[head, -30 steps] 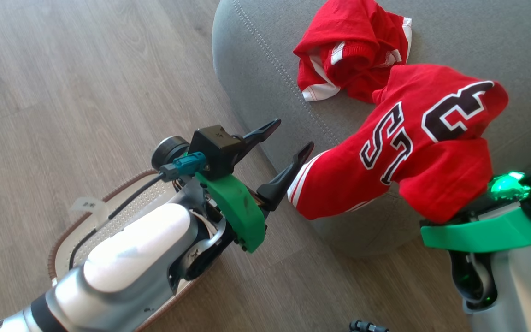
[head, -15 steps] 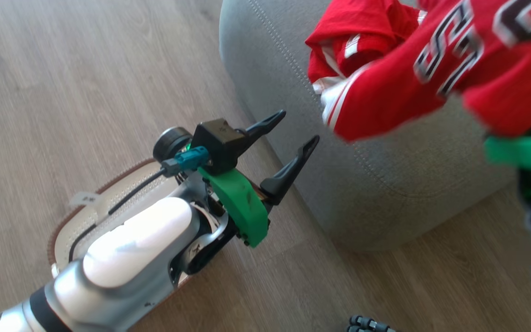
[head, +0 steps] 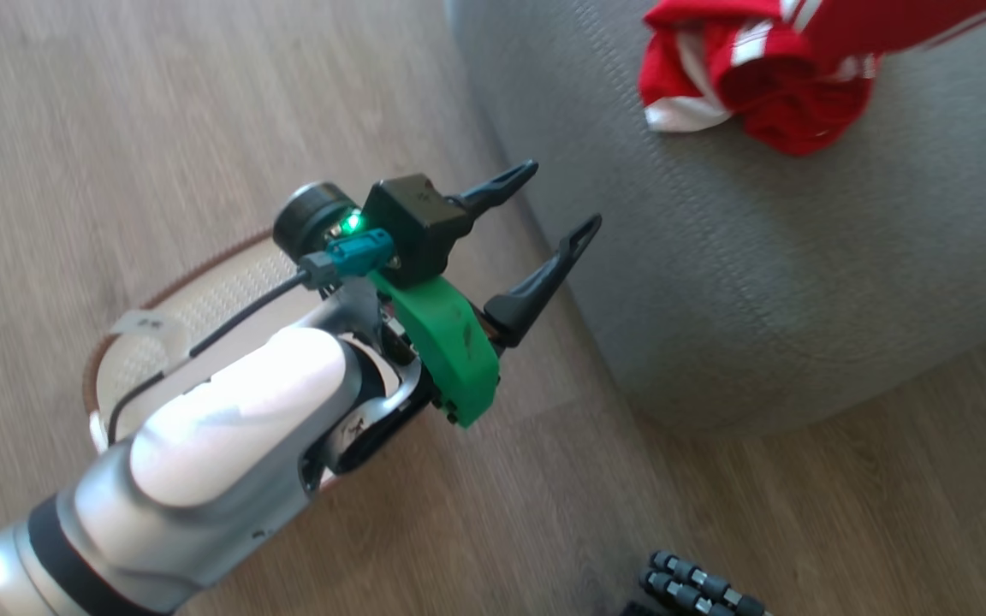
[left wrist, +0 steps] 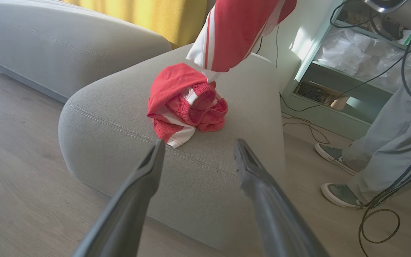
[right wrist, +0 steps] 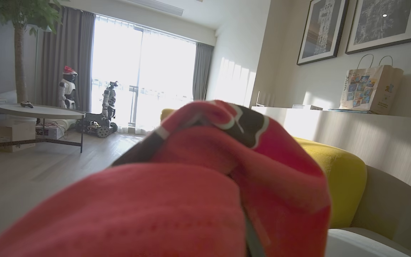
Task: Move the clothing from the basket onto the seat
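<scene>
Red clothing (left wrist: 186, 101) on grey seat (left wrist: 120, 121), left gripper (left wrist: 200, 142) agape nearby

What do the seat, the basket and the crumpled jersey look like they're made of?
The seat looks like matte grey woven fabric, with a stitched seam. The basket is probably cream plastic: perforated, with a brown woven-look rim. The jersey is a soft red knit with a mesh texture.

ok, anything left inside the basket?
The visible part of the basket shows bare perforated bottom, nothing on it. The left forearm covers the rest, so cannot tell there.
</scene>
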